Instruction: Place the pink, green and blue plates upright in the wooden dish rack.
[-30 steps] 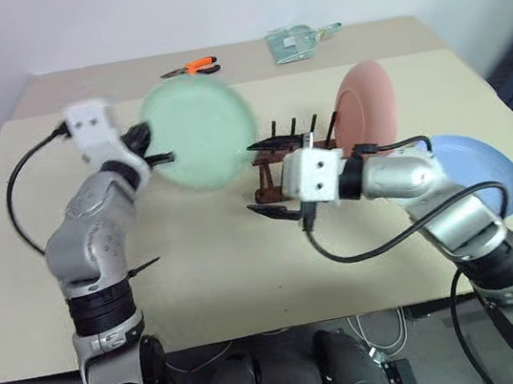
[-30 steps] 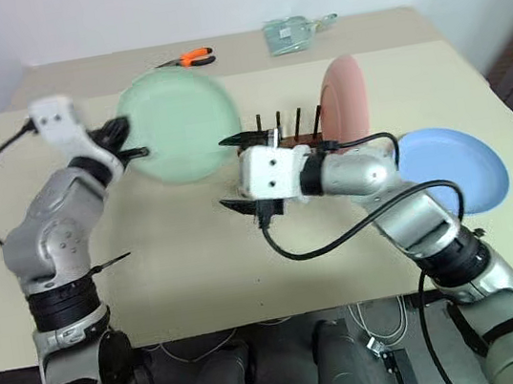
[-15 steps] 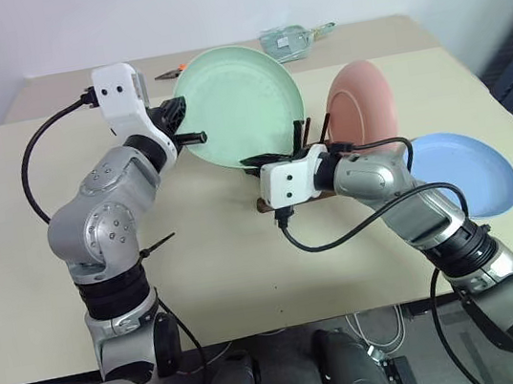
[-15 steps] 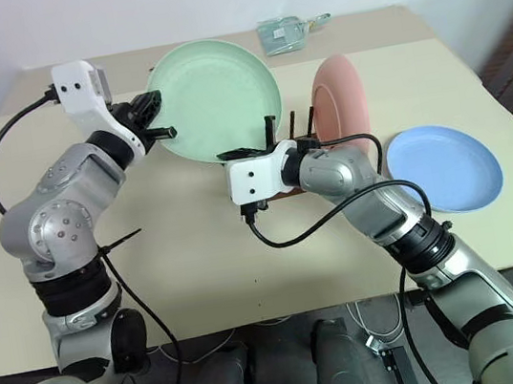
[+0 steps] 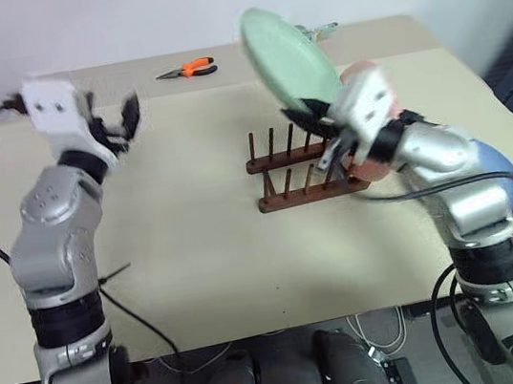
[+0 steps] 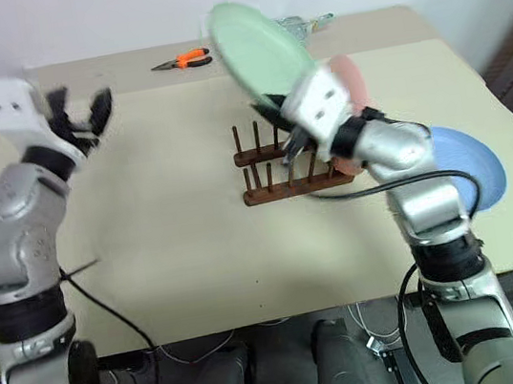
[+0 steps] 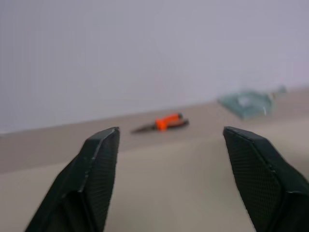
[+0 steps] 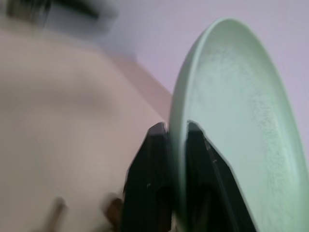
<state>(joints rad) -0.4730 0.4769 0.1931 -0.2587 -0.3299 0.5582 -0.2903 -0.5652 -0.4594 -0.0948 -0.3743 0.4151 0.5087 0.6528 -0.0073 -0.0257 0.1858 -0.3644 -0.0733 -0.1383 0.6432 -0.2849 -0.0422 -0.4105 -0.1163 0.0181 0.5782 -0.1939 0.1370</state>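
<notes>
The right pincer [image 8: 171, 145] is seen clamped on the rim of the green plate [image 5: 287, 57], one black finger on each face of the edge, and the plate is held aloft, tilted, in the upper middle of the left eye view, above the far right end of the wooden dish rack [image 5: 303, 168]. The left pincer [image 5: 120, 121] is found in the upper left of that view, raised over the surface [image 5: 199, 258] with its two fingers spread wide apart and nothing between them; through the gap, in the left wrist view, orange-handled pliers [image 7: 164, 122] and a pale grey-green packet [image 7: 248, 102] are made out on the far part of the surface, near the wall. The rack is set near the middle of the frame on the cream surface, its two dark bars lying parallel with the pegs standing upright, and the slots toward its left end are seen empty. The pink plate [image 5: 366, 74] is glimpsed at the right end of the rack, largely hidden behind the right wrist, so that its exact seating between the pegs cannot be told. The blue plate [image 6: 474, 159] is seen lying flat on the surface at the right of the frame, partly covered by the right forearm and apart from the rack.
</notes>
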